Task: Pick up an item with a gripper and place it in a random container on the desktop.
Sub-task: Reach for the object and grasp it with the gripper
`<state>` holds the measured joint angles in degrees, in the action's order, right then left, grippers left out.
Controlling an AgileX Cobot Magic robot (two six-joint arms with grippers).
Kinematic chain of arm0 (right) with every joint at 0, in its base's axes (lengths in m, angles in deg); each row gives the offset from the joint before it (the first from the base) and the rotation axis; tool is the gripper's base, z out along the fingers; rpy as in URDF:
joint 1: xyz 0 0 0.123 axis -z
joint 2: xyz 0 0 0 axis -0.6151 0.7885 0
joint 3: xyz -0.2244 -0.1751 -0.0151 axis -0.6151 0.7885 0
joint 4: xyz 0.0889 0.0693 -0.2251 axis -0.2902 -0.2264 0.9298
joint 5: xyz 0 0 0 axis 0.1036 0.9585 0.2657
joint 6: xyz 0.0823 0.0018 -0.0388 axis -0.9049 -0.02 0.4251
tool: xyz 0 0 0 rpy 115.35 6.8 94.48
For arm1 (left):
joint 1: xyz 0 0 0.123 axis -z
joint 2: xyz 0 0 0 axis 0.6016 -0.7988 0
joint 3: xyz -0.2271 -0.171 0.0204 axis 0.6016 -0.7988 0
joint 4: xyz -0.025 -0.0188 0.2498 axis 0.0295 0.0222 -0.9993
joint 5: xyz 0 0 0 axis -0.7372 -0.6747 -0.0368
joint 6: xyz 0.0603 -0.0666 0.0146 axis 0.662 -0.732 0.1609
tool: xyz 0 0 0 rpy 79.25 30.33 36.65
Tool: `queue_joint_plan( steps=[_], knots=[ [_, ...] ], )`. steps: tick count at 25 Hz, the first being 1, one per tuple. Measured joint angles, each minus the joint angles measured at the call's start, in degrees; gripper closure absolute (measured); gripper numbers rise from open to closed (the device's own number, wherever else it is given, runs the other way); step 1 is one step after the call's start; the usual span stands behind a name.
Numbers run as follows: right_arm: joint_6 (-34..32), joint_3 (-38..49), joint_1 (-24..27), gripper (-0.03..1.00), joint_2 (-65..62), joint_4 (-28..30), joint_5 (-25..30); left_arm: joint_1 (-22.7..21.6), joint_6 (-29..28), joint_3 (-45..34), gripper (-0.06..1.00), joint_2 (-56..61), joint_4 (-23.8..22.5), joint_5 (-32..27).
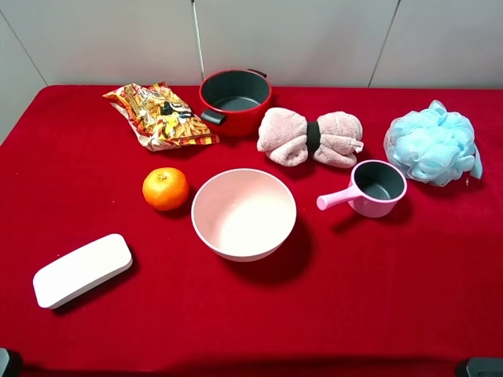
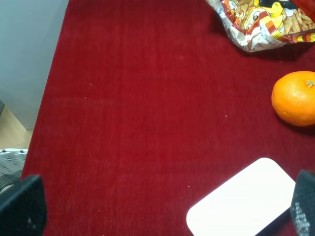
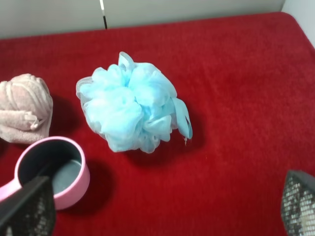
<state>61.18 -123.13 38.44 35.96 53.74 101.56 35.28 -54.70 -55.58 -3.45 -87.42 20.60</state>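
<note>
Bright even light, soft short shadows

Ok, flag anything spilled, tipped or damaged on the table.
Nothing stands out. The pink bowl, red pot and scoop stand upright and empty; the blue pouf looks intact. Only the snack bag is crumpled.

L wrist: snack bag [image 2: 261, 22], orange [image 2: 295, 98] edge-cut | R wrist: towel [image 3: 22, 110], scoop [image 3: 74, 184] handle edge-cut | L claw [image 2: 162, 206], R claw [image 3: 160, 206]: tips only
</note>
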Motion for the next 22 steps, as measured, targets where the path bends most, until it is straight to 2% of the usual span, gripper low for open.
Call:
queue_joint_plan(
  steps=[9,16,22],
  knots=[
    [0.0,-12.1,0.0,0.28,21.4,-1.1,-0.7,0.0,0.0,0.0,-0.05,0.0,0.0,0.0],
    [0.0,-21.7,0.0,0.28,36.5,-2.5,2.2,0.0,0.0,0.0,-0.05,0.0,0.0,0.0],
    [0.0,-26.9,0.0,0.28,46.9,-2.7,2.5,0.0,0.0,0.0,-0.05,0.0,0.0,0.0]
  ],
)
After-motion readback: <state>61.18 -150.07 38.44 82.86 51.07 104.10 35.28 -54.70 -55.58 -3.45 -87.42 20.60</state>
